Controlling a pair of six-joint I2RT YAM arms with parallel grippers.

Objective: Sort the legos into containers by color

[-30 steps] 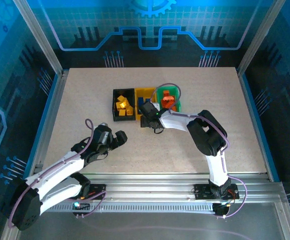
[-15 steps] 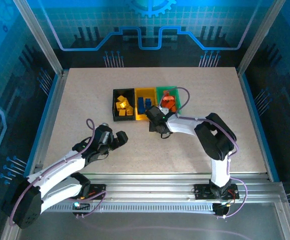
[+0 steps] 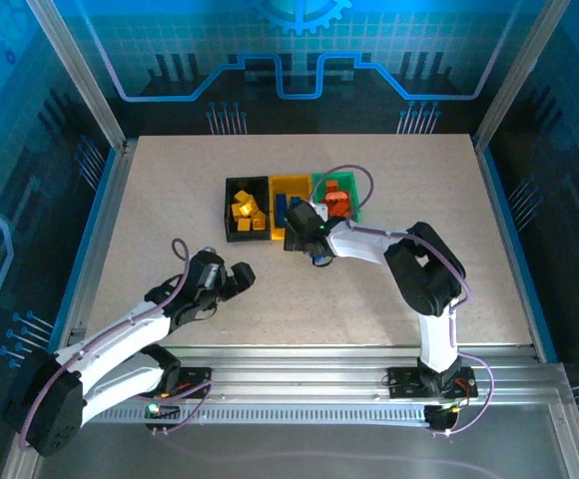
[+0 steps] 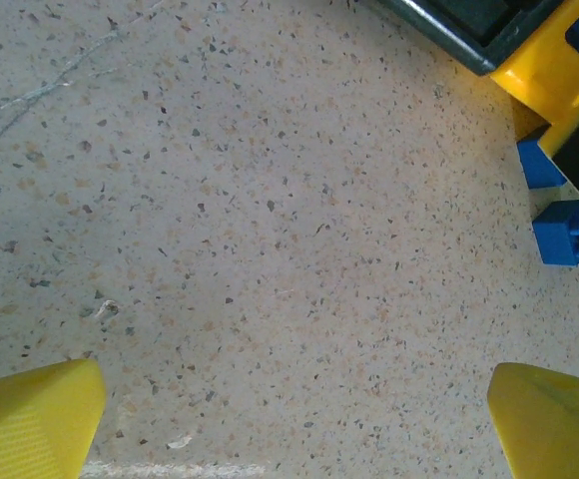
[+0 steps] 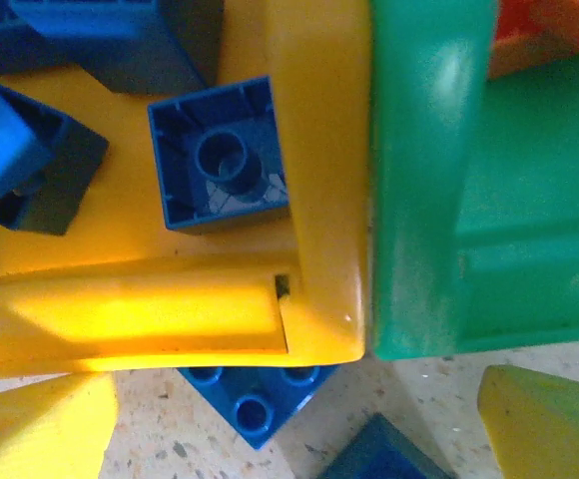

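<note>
Right pincer (image 5: 294, 431) over blue lego (image 5: 253, 402) (studs up).

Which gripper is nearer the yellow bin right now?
Right. The right gripper hovers open at the near wall of the yellow bin; the left gripper is open over the table, well to its near-left.

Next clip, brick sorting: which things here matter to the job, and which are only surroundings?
Job:
- black bin with yellow bricks
- yellow bin with blue bricks
- green bin with orange bricks
- loose blue bricks on the table beside the yellow bin
- right tool and left tool, both open

Surroundings:
- table
- metal frame
- blue backdrop
</note>
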